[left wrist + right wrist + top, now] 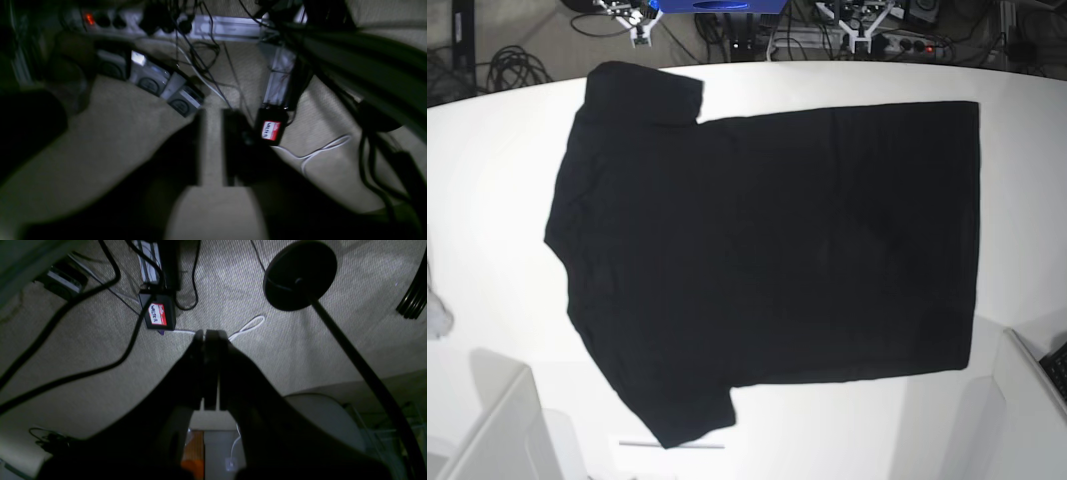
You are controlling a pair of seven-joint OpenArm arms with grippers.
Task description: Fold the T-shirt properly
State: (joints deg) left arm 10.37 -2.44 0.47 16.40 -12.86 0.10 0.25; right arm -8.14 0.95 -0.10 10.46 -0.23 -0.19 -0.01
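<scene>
I see the T-shirt (767,260) spread flat, plain side up, on the white table (487,200). My right gripper (210,335) is clenched empty above carpet (300,340) and cables; the left gripper (213,115) stands parted, empty.

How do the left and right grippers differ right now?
The left gripper has its jaws apart, with carpet showing through the gap; the right gripper has its jaws pressed shut. The left looks toward a power strip and stacked adapters, the right toward a round black stand base. Both hold nothing and are off the T-shirt.
</scene>
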